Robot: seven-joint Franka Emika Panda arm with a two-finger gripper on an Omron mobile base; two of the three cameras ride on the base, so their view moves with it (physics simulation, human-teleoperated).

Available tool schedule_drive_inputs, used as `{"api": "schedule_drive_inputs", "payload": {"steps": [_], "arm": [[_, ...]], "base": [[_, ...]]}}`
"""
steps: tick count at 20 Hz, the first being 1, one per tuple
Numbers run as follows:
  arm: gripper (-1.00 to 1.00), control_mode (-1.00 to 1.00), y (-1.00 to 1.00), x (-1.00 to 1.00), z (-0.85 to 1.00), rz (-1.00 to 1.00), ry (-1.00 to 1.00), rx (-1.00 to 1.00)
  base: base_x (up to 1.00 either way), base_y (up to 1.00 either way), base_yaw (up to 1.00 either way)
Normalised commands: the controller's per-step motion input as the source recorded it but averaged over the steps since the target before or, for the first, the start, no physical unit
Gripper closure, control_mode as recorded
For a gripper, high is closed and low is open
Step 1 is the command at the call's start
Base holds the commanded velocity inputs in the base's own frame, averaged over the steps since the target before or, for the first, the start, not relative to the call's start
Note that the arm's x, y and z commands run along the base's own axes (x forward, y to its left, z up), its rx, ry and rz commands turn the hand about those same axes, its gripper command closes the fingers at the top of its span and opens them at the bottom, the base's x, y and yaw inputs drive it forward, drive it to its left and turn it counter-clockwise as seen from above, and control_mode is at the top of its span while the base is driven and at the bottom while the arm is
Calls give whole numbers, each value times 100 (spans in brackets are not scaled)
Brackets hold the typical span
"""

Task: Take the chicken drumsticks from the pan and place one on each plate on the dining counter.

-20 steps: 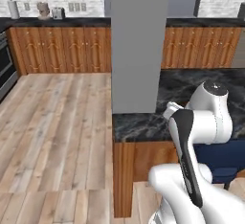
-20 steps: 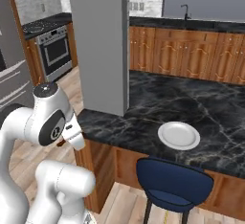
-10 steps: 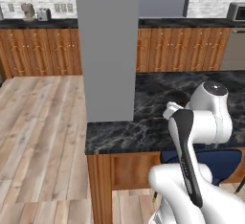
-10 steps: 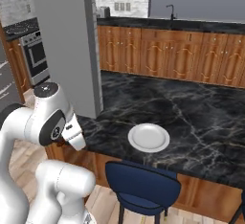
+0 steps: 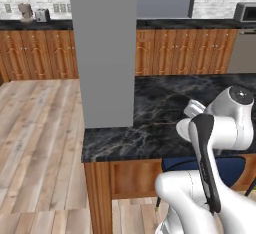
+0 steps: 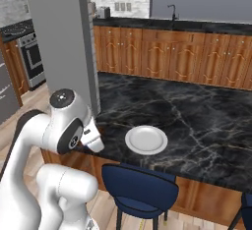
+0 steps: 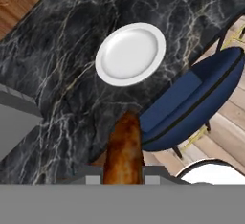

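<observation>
My gripper (image 7: 123, 176) is shut on a brown-orange chicken drumstick (image 7: 123, 146), which sticks out between the finger tips in the hand view. Beyond it lies an empty white plate (image 7: 130, 54) on the black, white-veined dining counter (image 7: 52, 79). In the right base view the plate (image 6: 146, 139) sits near the counter's front edge (image 6: 197, 111), just right of my hand. The left base view has my arm standing in front of the counter (image 5: 145, 123). The pan is out of view.
A grey pillar (image 5: 102, 53) (image 6: 59, 42) stands on the counter's left end. A blue stool (image 6: 140, 189) (image 7: 191, 103) is tucked below the plate's edge of the counter. Wooden cabinets line the back wall, with a stove (image 6: 22, 32) at far left.
The whole scene has slid left in both base views, so the base has moved. The plate stands closer to my hand now. The gripper stays shut on the drumstick.
</observation>
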Motion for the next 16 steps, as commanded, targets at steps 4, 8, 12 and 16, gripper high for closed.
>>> {"api": "schedule_drive_inputs", "payload": {"steps": [4,8,12,16], "arm": [[100,-100,-76,52,0,-14,-14,0],[100,-100,-65,58,-9,-13,-8,0],[100,-100,-39,72,-31,-8,0,0],[100,-100,-16,77,-48,-4,1,0]], "base": [[0,0,0],[0,0,0],[0,0,0],[0,0,0]]}}
